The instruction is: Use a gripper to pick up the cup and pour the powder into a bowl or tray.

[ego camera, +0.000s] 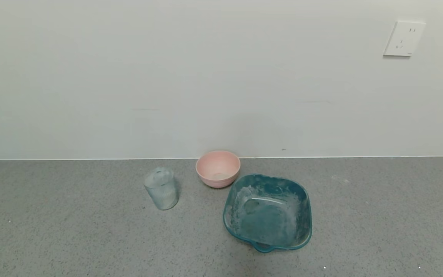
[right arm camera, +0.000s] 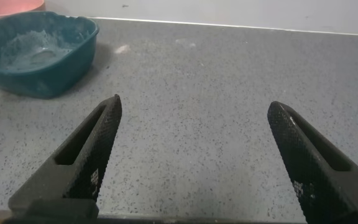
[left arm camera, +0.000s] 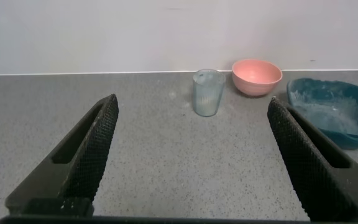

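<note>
The ribbed pale blue-green cup (ego camera: 161,188) stands upright on the grey counter, left of the pink bowl (ego camera: 218,168) and the teal tray (ego camera: 268,211). A little whitish powder (ego camera: 220,176) lies in the bowl's bottom; white dust smears the tray. No arm shows in the head view. My left gripper (left arm camera: 192,102) is open and empty, well back from the cup (left arm camera: 207,92), which stands straight ahead between its fingers. My right gripper (right arm camera: 192,102) is open and empty over bare counter, with the tray (right arm camera: 36,53) off to one side.
A pale wall runs along the back edge of the counter, close behind the bowl. A white wall socket (ego camera: 403,39) sits high at the right. The grey speckled counter (ego camera: 71,231) stretches wide on both sides and in front.
</note>
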You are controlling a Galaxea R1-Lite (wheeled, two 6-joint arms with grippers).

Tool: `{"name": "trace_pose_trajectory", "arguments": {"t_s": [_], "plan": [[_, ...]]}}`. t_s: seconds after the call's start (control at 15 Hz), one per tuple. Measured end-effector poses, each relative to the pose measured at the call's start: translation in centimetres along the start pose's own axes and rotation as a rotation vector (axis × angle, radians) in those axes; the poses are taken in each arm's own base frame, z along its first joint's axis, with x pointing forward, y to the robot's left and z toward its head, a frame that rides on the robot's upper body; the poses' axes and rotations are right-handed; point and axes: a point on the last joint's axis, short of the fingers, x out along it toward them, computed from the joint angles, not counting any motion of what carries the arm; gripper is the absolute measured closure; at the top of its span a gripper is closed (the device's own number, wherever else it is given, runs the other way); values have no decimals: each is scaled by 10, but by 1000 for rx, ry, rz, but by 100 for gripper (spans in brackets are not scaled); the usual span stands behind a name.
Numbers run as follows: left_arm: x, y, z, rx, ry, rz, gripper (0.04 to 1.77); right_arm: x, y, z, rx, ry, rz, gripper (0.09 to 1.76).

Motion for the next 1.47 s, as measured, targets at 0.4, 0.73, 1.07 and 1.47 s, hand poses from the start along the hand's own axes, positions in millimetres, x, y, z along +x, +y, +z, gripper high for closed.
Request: {"name": "trace_pose_trajectory", "arguments": {"t_s": [0.4,0.73,1.07,1.47], "plan": [[-12,0,-32,19,-57,19,9,0,0,0,0,0,0,14],[7,1,-71,25,-112,26,9,0,0,0,0,1,0,14],[20,2,-111,23,4,41,9,0,0,0,0,1,0,14],[22,2,-122,0,70,38,9,0,0,0,0,1,0,14]]}}
